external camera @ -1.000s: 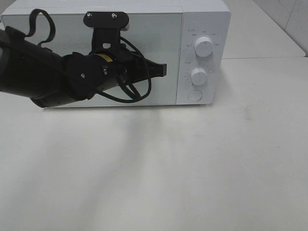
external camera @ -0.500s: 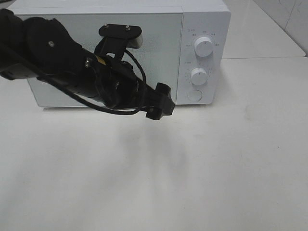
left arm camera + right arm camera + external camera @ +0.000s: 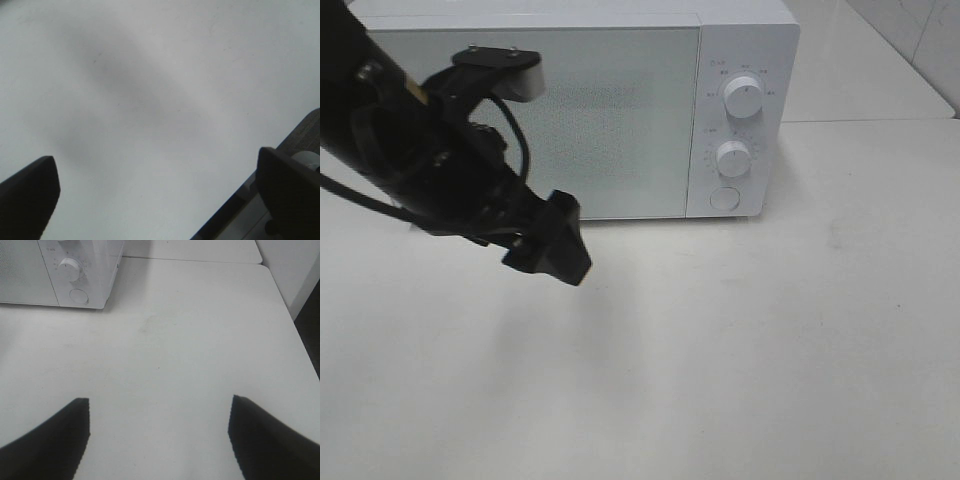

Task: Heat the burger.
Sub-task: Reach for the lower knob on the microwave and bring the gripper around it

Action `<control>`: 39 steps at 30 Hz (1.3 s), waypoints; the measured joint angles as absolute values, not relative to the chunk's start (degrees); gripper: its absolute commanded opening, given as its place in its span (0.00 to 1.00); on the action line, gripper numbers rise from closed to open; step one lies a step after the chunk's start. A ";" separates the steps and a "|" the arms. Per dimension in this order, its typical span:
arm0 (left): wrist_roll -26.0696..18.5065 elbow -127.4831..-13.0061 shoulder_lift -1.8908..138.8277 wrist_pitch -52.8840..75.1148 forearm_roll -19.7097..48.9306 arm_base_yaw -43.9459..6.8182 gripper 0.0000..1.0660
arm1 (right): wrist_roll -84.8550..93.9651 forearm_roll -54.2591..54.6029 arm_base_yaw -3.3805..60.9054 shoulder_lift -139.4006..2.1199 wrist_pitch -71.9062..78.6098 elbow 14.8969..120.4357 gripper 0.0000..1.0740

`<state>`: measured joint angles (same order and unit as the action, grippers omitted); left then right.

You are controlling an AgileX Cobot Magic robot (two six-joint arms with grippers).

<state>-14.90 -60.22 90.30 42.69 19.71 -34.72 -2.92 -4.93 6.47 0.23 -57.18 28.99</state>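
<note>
Recorded from high up and from both wrists. Showed the microwave (image 3: 620, 110) at the back of the table (image 3: 770, 350), door shut flush against the control panel. Caught the left gripper (image 3: 159, 197) well above bare tabletop, just in front of the door's left half, jaws spread fully wide and gripping nothing. Caught the right gripper (image 3: 159, 440) outside the high view, well apart from the oven on its control side, jaws likewise parted and empty.

Located no burger in any view (door panel frosted, interior not readable); could not tell whether already inside. Judged, on the shut door and two empty grippers, as past the loading step, given a burger within, with the heating itself yet to be started. Found the upper dial (image 3: 743, 97), lower dial (image 3: 733, 158) and round button (image 3: 724, 197) touched by neither gripper. Judged otherwise, given no burger within, as barely begun: fetching, loading and setting the dials all left to do.
</note>
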 measured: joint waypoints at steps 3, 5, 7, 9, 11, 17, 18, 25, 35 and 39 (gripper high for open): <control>-14.44 -60.22 89.04 47.90 19.65 -30.25 0.94 | -2.92 -4.93 6.47 0.23 -57.18 28.99 0.70; -14.44 -60.22 88.58 49.45 19.60 -28.53 0.94 | -2.92 -4.93 6.47 0.23 -57.18 28.99 0.70; -14.27 -60.22 87.09 54.60 19.14 -23.84 0.94 | -2.92 -4.93 6.47 0.23 -57.18 28.99 0.70; -14.27 -60.22 86.00 57.81 18.74 -20.80 0.94 | -2.92 -4.93 6.47 0.23 -57.18 28.99 0.70; -14.09 -60.22 85.43 59.13 18.45 -19.08 0.94 | -2.92 -4.93 6.47 0.23 -57.18 28.99 0.70; -13.52 -60.22 81.59 64.80 17.48 -9.51 0.94 | -2.92 -4.93 6.47 0.23 -57.18 28.99 0.70; -13.46 -60.22 80.16 66.52 16.79 -6.82 0.94 | -2.92 -4.93 6.47 0.23 -57.18 28.99 0.70; -12.72 -59.13 74.77 69.10 15.13 1.38 0.94 | -2.92 -4.93 6.47 0.23 -57.18 28.99 0.70; -10.60 -48.82 59.82 69.61 12.66 5.61 0.94 | -2.92 -4.93 6.47 0.23 -57.18 28.99 0.70; -10.60 -45.03 51.91 69.39 12.66 5.61 0.94 | -2.92 -4.93 6.47 0.23 -57.18 28.99 0.70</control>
